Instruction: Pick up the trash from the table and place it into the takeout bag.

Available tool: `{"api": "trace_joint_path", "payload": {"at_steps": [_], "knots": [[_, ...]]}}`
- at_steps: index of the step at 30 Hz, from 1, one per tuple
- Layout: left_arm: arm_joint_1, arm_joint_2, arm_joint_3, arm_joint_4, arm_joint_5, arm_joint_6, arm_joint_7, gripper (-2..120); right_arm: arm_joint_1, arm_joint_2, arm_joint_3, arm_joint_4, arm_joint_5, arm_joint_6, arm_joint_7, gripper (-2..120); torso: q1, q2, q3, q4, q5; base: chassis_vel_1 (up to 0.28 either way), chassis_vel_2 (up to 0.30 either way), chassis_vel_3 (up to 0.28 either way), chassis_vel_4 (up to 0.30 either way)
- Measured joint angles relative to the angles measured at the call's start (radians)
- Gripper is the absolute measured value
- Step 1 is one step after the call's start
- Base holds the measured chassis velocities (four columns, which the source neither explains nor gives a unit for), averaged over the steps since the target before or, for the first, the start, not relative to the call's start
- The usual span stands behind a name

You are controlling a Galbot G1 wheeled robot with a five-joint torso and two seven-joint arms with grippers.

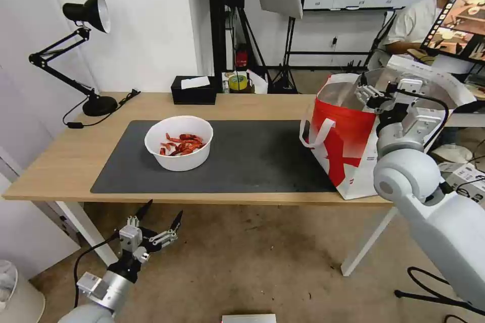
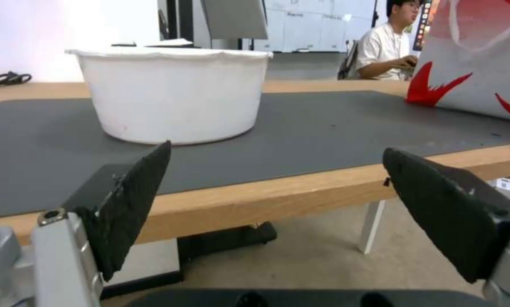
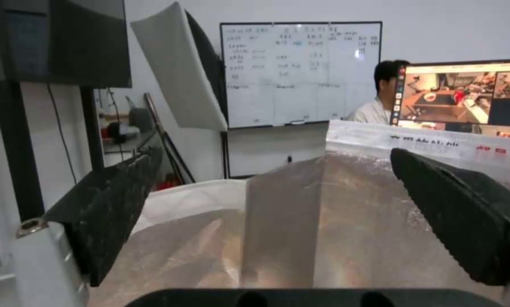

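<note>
Bowl of crayfish shells (image 1: 179, 143) on counter (image 1: 60, 161) mat, beyond left hand (image 1: 160, 222) | left hand spread wide, empty, below counter edge | right hand (image 1: 376, 92) spread wide, empty, over takeout bag (image 1: 343, 136) mouth, foil lining beneath

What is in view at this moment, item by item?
Bowl: 1, white, red shells inside, on mat's left part.
Mat: 1, dark grey, on table.
Table: 1, light wood, white legs.
Takeout bag: 1, white and red, foil-lined, table's right end.
Tissue box: 1, black, table's far edge.
Tape roll: 1, yellow-green, beside the box.
Lamp: 1, black, far left corner.
Left gripper: open, below table's near edge, facing the bowl.
Right gripper: open, over bag's mouth.
</note>
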Motion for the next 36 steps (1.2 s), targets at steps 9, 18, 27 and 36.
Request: {"api": "trace_joint_path", "payload": {"at_steps": [9, 18, 27, 36], "knots": [[0.004, -0.003, 0.000, -0.004, 0.004, 0.003, 0.000, 100, -0.011, -0.014, 0.016, 0.038, 0.049, 0.043, -0.082, 100, 0.000, 0.000, 0.000, 0.0000, 0.0000, 0.000, 0.000, 0.000, 0.000], [0.006, -0.007, 0.000, -0.003, 0.007, 0.003, 0.000, 100, -0.116, -0.045, 0.057, 0.150, 0.136, 0.125, -0.372, 100, 0.000, 0.000, 0.000, 0.0001, -0.0001, 0.000, 0.000, 0.000, 0.000], [-0.010, -0.009, 0.002, 0.011, 0.004, -0.002, 0.001, 100, -0.353, -0.045, 0.118, 0.245, 0.083, 0.131, -0.561, 100, 0.000, 0.000, 0.000, 0.0002, -0.0006, 0.000, 0.000, 0.000, 0.000], [-0.013, -0.001, -0.004, 0.030, -0.003, -0.019, 0.021, 100, -0.647, 0.047, 0.238, 0.255, -0.084, 0.223, -0.660, 100, 0.000, 0.000, 0.000, 0.0001, 0.0001, 0.000, 0.000, 0.000, 0.000]]}}
